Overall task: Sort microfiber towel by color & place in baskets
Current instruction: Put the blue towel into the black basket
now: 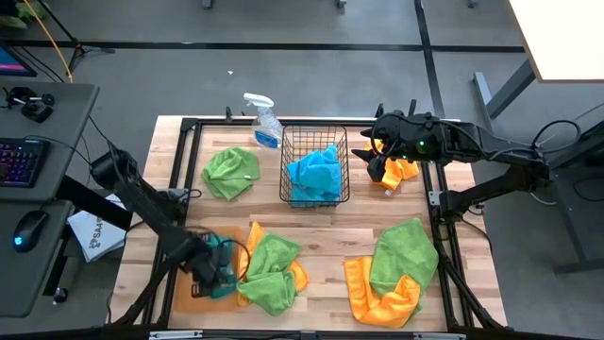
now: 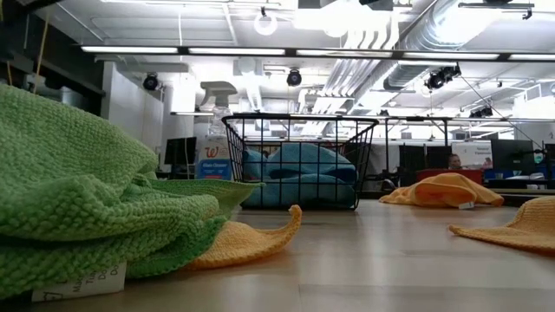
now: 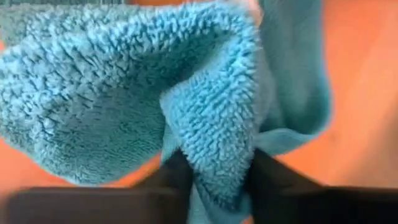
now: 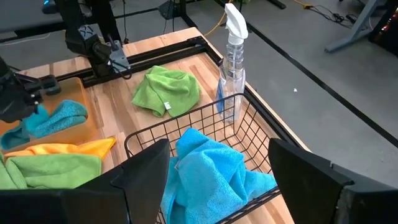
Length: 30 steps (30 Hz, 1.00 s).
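Black wire-mesh rectangular basket (image 1: 315, 166) stands at the table's far centre and holds a crumpled bright blue microfiber towel (image 1: 314, 173). Flat shallow orange rectangular tray (image 1: 182, 288) sits at the near left corner, its long axis running front to back; it holds a teal microfiber towel (image 3: 124, 93). Left gripper (image 1: 209, 272) is down over the tray, its dark fingers (image 3: 177, 177) pinched on a fold of the teal towel. Right gripper (image 1: 370, 151) hangs just right of the basket with jaws spread and nothing between them. Clear spray bottle (image 1: 264, 121) stands by the basket's far left corner. Green and orange towels lie loose on the wooden table (image 1: 330, 227).
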Tool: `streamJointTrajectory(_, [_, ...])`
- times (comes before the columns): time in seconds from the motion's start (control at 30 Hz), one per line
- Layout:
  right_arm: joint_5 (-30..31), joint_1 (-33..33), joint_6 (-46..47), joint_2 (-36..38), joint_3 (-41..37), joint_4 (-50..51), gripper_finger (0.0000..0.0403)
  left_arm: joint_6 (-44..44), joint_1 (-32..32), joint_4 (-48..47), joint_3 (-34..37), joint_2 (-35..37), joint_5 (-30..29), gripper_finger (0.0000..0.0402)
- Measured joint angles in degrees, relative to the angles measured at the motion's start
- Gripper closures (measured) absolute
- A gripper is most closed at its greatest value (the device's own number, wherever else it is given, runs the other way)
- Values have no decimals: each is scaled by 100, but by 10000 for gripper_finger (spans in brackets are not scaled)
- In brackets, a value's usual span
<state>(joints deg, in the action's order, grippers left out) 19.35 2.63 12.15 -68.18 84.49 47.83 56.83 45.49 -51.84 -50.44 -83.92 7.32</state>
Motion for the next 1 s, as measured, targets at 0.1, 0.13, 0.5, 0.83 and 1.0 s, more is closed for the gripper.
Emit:
streamJointTrajectory(0.1, [3, 1, 89, 0, 0, 0, 132, 22, -370, -236, -249, 603, 42, 384])
streamJointTrajectory(0.13, [3, 0, 89, 0, 0, 0, 132, -89, -527, -356, -425, 867, 83, 386])
streamJointTrajectory(0.5, [105, 2, 87, 0, 0, -275, 132, -3616, -3653, -669, -3900, 1753, -1397, 400])
streamJointTrajectory(0.83, [699, 2, -245, 2, 0, -1216, 132, -6745, -5589, 1351, -4463, 107, -1289, 401])
streamJointTrajectory(1.0, [699, 2, -364, 2, 2, -1436, 132, -6912, -6131, 1666, -4460, -775, -747, 401])
